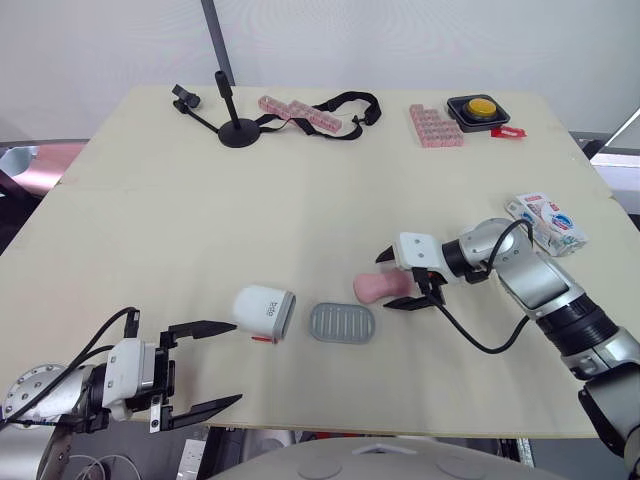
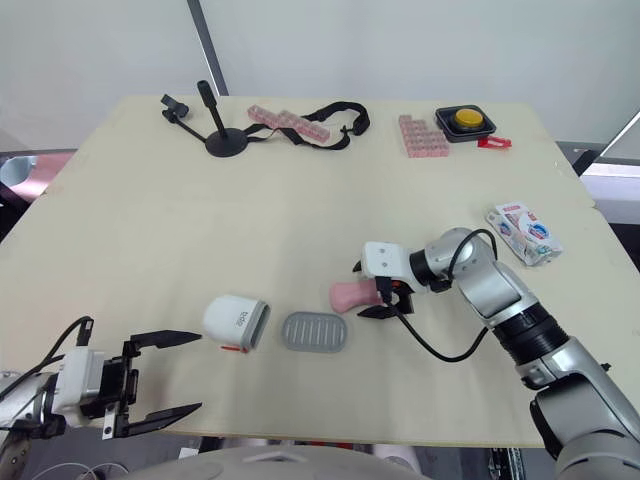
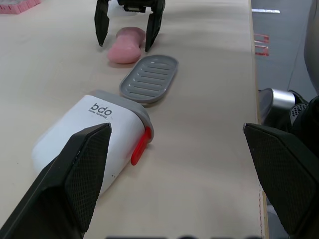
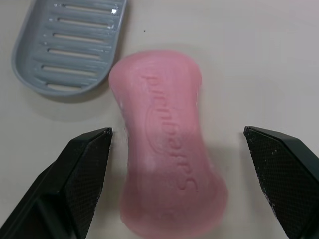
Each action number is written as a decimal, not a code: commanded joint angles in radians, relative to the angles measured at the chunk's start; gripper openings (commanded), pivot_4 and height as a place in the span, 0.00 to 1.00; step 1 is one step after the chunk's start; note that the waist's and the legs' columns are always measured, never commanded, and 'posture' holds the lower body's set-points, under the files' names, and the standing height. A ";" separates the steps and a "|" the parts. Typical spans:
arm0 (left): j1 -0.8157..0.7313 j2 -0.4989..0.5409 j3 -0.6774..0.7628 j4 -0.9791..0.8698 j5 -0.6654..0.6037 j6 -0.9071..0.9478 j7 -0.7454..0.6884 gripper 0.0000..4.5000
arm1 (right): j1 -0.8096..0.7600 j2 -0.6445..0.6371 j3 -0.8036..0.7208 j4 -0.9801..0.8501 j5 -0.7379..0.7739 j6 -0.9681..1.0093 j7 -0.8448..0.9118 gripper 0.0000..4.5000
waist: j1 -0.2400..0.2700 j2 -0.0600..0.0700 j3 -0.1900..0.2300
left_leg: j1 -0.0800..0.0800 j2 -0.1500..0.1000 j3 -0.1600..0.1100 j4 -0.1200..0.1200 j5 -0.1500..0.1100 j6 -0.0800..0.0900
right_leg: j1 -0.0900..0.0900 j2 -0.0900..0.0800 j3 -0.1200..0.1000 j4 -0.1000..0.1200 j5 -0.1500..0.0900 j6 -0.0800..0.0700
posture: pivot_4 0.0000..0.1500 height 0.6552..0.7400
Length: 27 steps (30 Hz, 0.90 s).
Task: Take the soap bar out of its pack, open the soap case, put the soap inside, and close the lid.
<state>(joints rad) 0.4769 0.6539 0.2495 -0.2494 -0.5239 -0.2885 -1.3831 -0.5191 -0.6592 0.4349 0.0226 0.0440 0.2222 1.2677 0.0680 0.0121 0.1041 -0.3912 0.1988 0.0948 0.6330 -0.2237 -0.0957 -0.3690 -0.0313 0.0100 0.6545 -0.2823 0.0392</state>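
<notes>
While the soap (image 4: 167, 149) lies between them, the right fingers (image 4: 84, 174) gape wide.

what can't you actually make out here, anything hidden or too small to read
Soap case interior: in the left wrist view its opening faces away, so the inside is hidden.
Pink soap bar: in the left eye view its right end sits under the right end effector.
Soap pack: the print is too small to read in the left eye view.
</notes>
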 commanded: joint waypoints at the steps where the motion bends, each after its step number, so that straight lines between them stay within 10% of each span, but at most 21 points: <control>1: 0.000 0.005 -0.003 -0.017 -0.002 -0.015 0.012 1.00 | -0.032 0.007 0.007 0.024 -0.020 -0.042 0.018 0.88 | -0.002 0.000 0.000 | 0.000 0.000 0.000 0.000 0.000 0.000 | 0.000 0.000 0.000 0.000 0.000 0.000 | 1.00 1.00; 9: -0.012 0.000 -0.027 -0.015 0.010 -0.025 0.031 1.00 | -0.040 0.018 0.004 0.050 -0.027 -0.064 0.036 0.37 | -0.002 -0.002 -0.001 | 0.002 0.001 0.000 0.000 0.000 0.000 | 0.002 0.000 0.000 0.001 0.000 0.000 | 1.00 1.00; 27: -0.095 0.009 -0.049 -0.003 0.012 0.032 0.095 1.00 | -0.032 -0.037 -0.076 -0.483 0.103 0.368 -0.044 0.37 | 0.005 -0.001 -0.001 | 0.004 0.001 0.001 0.000 0.000 -0.001 | 0.002 0.001 0.002 0.001 0.000 0.000 | 1.00 1.00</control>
<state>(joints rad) 0.3862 0.6542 0.2014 -0.2459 -0.5052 -0.2647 -1.2992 -0.5490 -0.6860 0.3762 -0.4002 0.1374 0.5388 1.2524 0.0731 0.0106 0.1030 -0.3872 0.2000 0.0954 0.6330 -0.2235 -0.0968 -0.3665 -0.0299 0.0119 0.6556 -0.2823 0.0392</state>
